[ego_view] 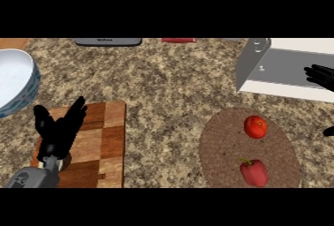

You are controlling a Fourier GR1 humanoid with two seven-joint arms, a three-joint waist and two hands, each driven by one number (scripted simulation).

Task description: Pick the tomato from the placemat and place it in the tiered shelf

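Granite-look counter (169, 79) seen from above. Tomato (255, 126) sits on the round brown woven placemat (218, 145), upper part of the mat, untouched. A red bell pepper (254, 172) lies on the same mat just below it, the two apart, not touching.

Left hand (60, 130) shows lower left over the wooden cutting board (104, 141), fingers straight and pointing up, spread a bit, holding nothing. It looks like a resting pose. Grey forearm comes in from the bottom edge beneath it.

Right hand (321, 77) is at the far right edge, in front of the tiered shelf (274, 66), only partly in view. Fingers look spread and fairly straight, nothing in them; can't tell whether they touch the shelf surface. A small black bit at the right edge lower down, near the mat's level, is probably part of the same hand or its thumb, unclear. The hand is well apart from the tomato, up and to the right of it.

The shelf is a white and grey unit in the upper right corner, grey side panel facing left, tilted in view.

White bowl with blue outside (14, 79) at the left edge, above the board. A dark grey flat item (108, 42) and a red item (179, 40) at the top edge, cut off, can't identify.
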